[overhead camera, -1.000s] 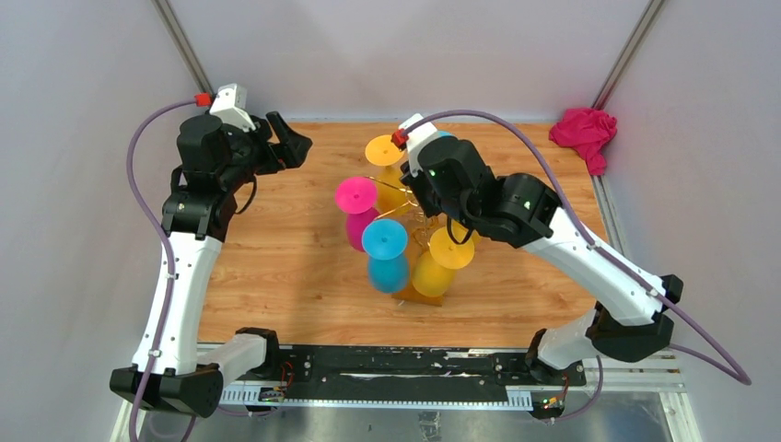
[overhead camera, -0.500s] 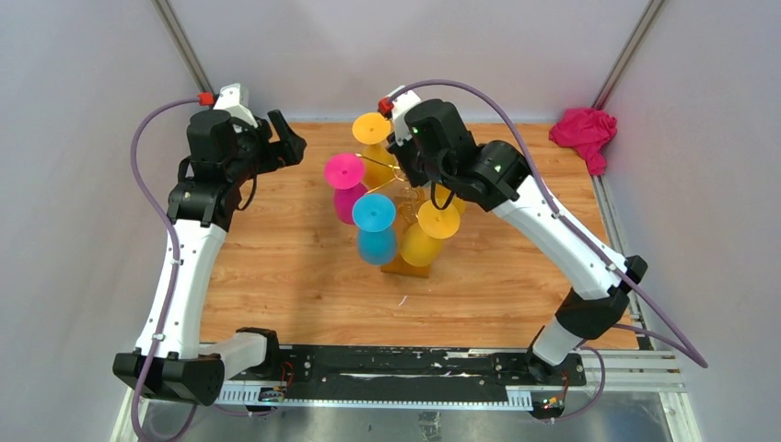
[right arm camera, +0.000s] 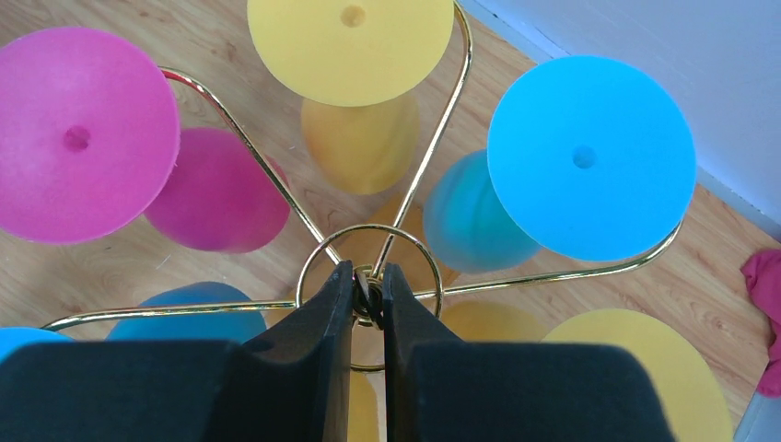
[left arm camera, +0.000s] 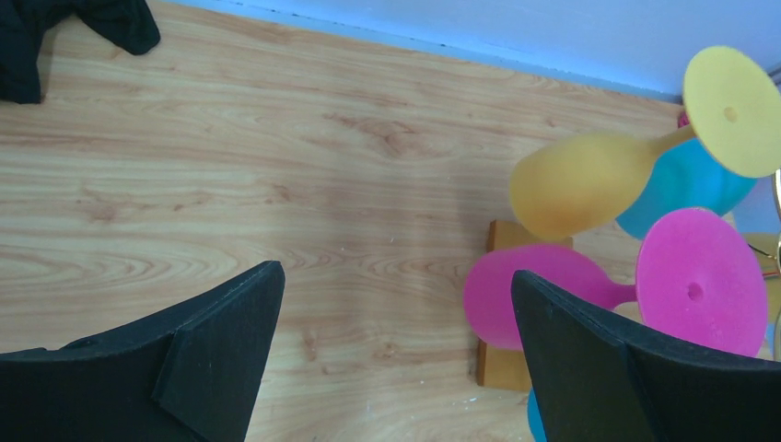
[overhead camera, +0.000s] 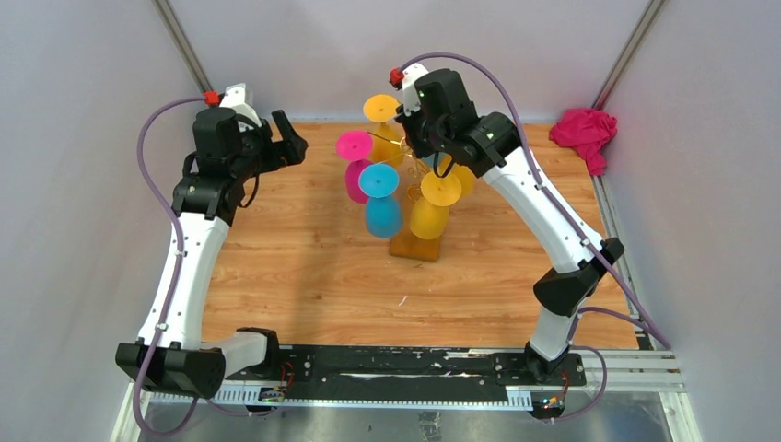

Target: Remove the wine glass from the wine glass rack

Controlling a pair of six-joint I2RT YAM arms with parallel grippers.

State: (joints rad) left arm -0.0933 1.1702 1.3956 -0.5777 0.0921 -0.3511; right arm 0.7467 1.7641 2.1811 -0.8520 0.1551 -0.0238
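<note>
Wine glass rack [right arm camera: 368, 227] of thin gold wire, hub pinched by right gripper [right arm camera: 368, 278]; left gripper [left arm camera: 396, 276] spread wide.

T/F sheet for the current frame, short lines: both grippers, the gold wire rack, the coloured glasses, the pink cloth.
1. The right gripper is shut on the central post of the gold wire glass rack, which stands on an orange-brown wooden base. True.
2. The left gripper holds a glass. False: it is open and empty, apart from the rack.
3. A crumpled pink cloth lies at the far right corner of the wooden table. True.
4. One glass lies on the table. False: every visible glass, like the yellow wine glass, hangs foot-up on the rack.
</note>
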